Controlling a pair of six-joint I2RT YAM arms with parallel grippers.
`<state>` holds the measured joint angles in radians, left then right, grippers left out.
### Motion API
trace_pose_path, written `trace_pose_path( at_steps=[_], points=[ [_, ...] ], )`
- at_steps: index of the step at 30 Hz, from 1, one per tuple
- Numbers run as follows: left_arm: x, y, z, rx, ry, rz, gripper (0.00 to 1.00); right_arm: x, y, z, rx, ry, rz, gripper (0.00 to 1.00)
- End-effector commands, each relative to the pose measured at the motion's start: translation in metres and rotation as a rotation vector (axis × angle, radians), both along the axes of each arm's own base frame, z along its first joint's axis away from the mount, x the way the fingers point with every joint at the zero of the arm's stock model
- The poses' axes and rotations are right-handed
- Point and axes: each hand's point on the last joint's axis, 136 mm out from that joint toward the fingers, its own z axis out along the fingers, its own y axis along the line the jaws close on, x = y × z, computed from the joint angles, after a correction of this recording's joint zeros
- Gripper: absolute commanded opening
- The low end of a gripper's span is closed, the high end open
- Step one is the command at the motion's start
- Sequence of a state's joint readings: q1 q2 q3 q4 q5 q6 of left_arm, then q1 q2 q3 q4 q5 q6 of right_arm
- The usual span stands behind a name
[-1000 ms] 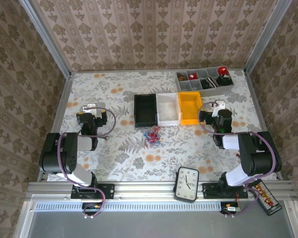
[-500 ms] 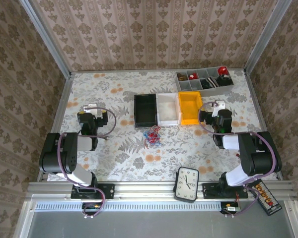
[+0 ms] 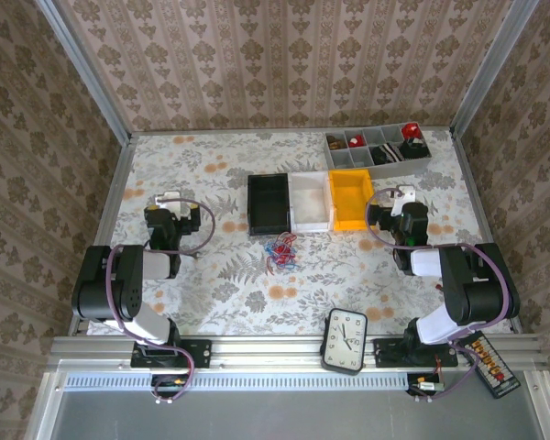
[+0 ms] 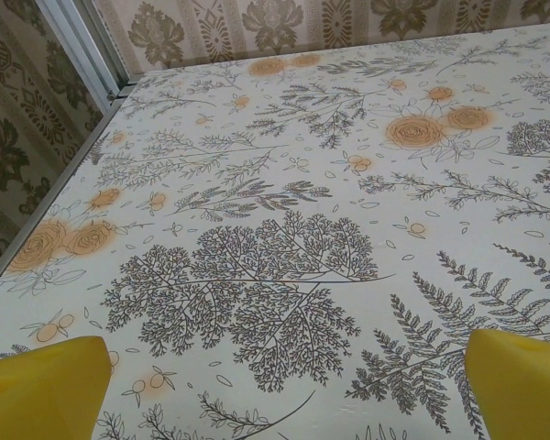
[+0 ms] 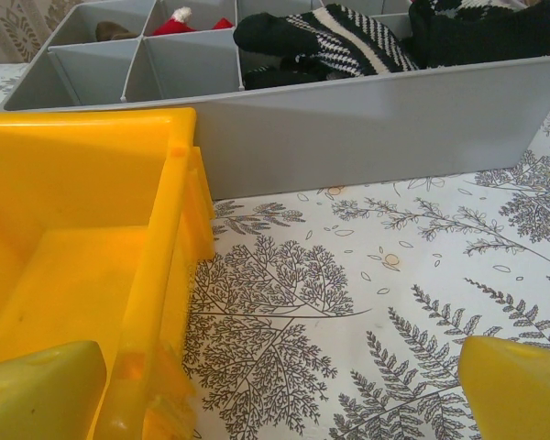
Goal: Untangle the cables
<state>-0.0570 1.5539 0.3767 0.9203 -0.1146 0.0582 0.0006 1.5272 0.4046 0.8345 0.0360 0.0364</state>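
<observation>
left gripper [image 3: 170, 211] has crept slightly up the table; right gripper [image 3: 401, 213] is unmoved. both gape empty. cables [image 3: 281, 247] lie just before the black bin [image 3: 268, 203] (between the arms). i judge a whole-bundle pinch would tighten the knot.

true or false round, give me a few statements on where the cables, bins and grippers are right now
1. The cables lie on the table just in front of the black bin. True.
2. The left gripper is shut on the cables. False: it is open over bare table, apart from them.
3. The yellow bin stands in the middle of the row of three bins. False: the white bin is in the middle.
4. The right gripper is open beside the yellow bin. True.
5. The clock sits at the near edge. True.
</observation>
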Motion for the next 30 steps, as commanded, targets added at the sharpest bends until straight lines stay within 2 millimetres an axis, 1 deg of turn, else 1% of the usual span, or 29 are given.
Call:
trace_pose_path(
  at_steps=[1, 5, 9, 11, 12, 13, 14, 15, 17, 18, 19, 21, 23, 24, 26, 28, 30],
  points=[
    [0.004, 0.000, 0.005, 0.007, -0.013, -0.019, 1.00, 0.003, 0.003, 0.004, 0.005, -0.012, 0.020, 1.00],
    [0.004, 0.004, 0.004, -0.023, -0.004, -0.019, 1.00, 0.004, 0.003, 0.003, 0.008, -0.008, 0.023, 1.00],
    [0.005, 0.003, 0.004, -0.020, -0.001, -0.023, 1.00, 0.003, 0.004, 0.004, 0.009, -0.014, 0.023, 1.00],
    [0.005, 0.003, 0.005, -0.018, -0.006, -0.024, 1.00, 0.004, -0.002, 0.009, 0.006, 0.004, -0.014, 1.00],
    [0.004, 0.001, 0.007, -0.016, -0.012, -0.033, 1.00, 0.006, -0.003, 0.017, -0.002, 0.021, -0.024, 1.00],
    [0.005, -0.001, 0.010, -0.012, -0.009, -0.043, 1.00, 0.006, 0.000, 0.023, -0.012, 0.040, -0.013, 1.00],
    [0.007, -0.004, 0.015, -0.004, 0.000, -0.050, 1.00, 0.006, 0.006, 0.032, -0.029, 0.056, 0.011, 0.99],
    [0.010, -0.005, 0.019, 0.008, 0.026, -0.048, 1.00, 0.004, 0.013, 0.050, -0.041, 0.043, 0.027, 0.95],
    [0.014, -0.007, 0.029, 0.027, 0.093, -0.036, 1.00, 0.001, 0.024, 0.076, 0.004, 0.011, 0.002, 0.91],
    [0.017, -0.006, 0.035, 0.045, 0.121, -0.007, 1.00, -0.003, 0.028, 0.085, 0.039, -0.013, -0.035, 0.89],
    [0.018, -0.006, 0.040, 0.061, 0.140, 0.022, 1.00, -0.009, 0.038, 0.093, 0.059, -0.028, -0.049, 0.89],
    [0.019, -0.013, 0.049, 0.082, 0.143, 0.040, 1.00, -0.019, 0.062, 0.100, 0.054, -0.052, -0.050, 0.89],
    [0.019, -0.023, 0.060, 0.072, 0.097, 0.057, 1.00, -0.029, 0.091, 0.101, 0.038, -0.045, 0.005, 0.90],
    [0.018, -0.033, 0.065, 0.045, 0.071, 0.044, 1.00, -0.034, 0.103, 0.101, 0.029, -0.030, 0.026, 0.90],
    [0.016, -0.051, 0.073, -0.003, 0.033, 0.029, 1.00, -0.043, 0.122, 0.102, 0.001, -0.018, 0.048, 0.90],
    [0.012, -0.073, 0.077, -0.015, 0.014, 0.015, 1.00, -0.052, 0.143, 0.106, -0.041, -0.038, 0.077, 0.91],
    [0.008, -0.096, 0.080, -0.008, 0.009, -0.021, 1.00, -0.059, 0.165, 0.109, -0.073, -0.055, 0.141, 0.92]
  ],
)
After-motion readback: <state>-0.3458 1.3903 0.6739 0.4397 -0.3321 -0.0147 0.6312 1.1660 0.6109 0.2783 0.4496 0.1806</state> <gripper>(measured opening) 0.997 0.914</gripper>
